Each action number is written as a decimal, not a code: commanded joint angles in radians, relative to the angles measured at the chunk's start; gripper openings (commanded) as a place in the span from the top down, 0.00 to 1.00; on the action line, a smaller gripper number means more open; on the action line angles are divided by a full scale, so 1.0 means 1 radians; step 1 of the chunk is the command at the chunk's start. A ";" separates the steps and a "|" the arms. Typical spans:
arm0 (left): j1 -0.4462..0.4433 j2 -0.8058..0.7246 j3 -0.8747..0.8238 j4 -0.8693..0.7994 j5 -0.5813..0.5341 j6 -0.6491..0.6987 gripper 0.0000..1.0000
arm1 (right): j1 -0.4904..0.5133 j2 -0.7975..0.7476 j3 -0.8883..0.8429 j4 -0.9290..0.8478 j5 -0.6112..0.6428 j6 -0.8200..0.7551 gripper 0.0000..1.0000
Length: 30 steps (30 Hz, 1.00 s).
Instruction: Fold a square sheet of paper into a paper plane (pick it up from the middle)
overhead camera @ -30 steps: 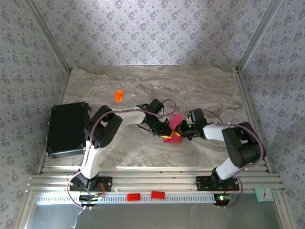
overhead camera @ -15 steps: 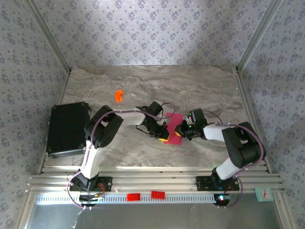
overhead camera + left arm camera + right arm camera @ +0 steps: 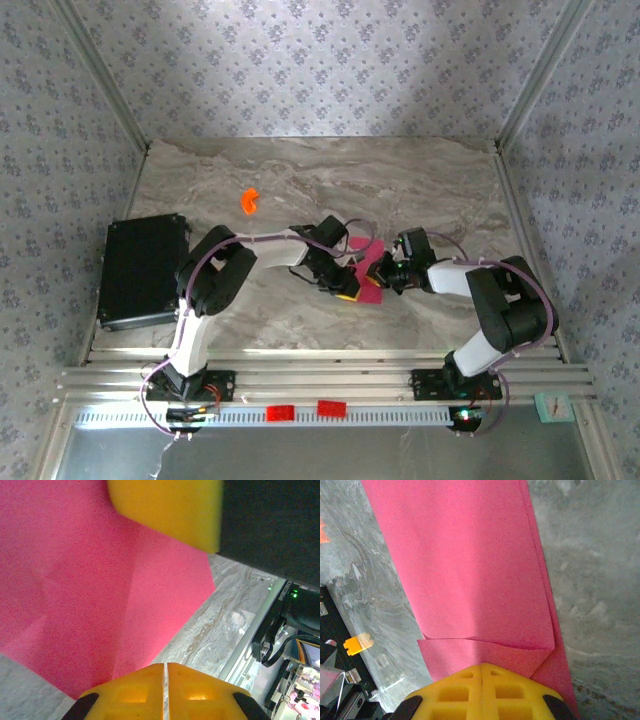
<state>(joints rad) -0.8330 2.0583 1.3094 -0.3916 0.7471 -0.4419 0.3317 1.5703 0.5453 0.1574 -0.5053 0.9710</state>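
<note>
From above, the paper [image 3: 368, 278] lies mid-worktop [image 3: 300, 180] between the left hand [image 3: 346, 288] and the right hand [image 3: 384, 272], both touching it. An orange piece [image 3: 249, 200] sits well apart, far-left.

Left wrist: the left hand's fingers are pressed together at the creased paper's edge; whether they nip it I cannot tell.

Right wrist: the right hand is clenched too, with folded paper running under its tips.

1 pink sheet of paper [image 3: 370, 268]. 2 grippers: left gripper [image 3: 345, 285], right gripper [image 3: 385, 272]. 1 small orange pc [image 3: 249, 201]. 1 black case [image 3: 143, 270]. Prob. 2 red tags [image 3: 280, 412] [image 3: 331, 407], v. small.
</note>
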 commanded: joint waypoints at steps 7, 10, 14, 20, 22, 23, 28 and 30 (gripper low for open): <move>0.033 0.012 -0.017 0.021 0.027 0.012 0.89 | -0.012 0.026 -0.051 -0.153 0.074 -0.012 0.98; 0.041 0.009 -0.039 0.031 0.032 0.009 0.90 | -0.013 0.030 -0.053 -0.148 0.071 -0.012 0.98; 0.043 -0.001 -0.073 0.043 0.025 0.003 0.90 | -0.013 0.031 -0.053 -0.148 0.071 -0.014 0.98; 0.045 -0.030 -0.124 0.053 -0.006 -0.003 0.89 | -0.017 0.033 -0.056 -0.148 0.070 -0.016 0.98; 0.046 -0.047 -0.138 0.053 -0.013 -0.005 0.90 | -0.018 0.034 -0.059 -0.149 0.070 -0.016 0.98; 0.046 -0.054 -0.147 0.055 -0.015 -0.008 0.89 | -0.019 0.033 -0.060 -0.149 0.070 -0.015 0.98; 0.046 -0.103 -0.177 0.054 -0.018 -0.006 0.92 | -0.021 0.033 -0.063 -0.142 0.071 -0.014 0.98; 0.045 -0.133 -0.187 0.063 -0.027 -0.009 0.93 | -0.019 0.032 -0.064 -0.141 0.070 -0.014 0.98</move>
<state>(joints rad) -0.7872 1.9842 1.1362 -0.2996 0.7349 -0.4469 0.3225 1.5677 0.5343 0.1680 -0.5159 0.9707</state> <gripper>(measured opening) 0.073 0.062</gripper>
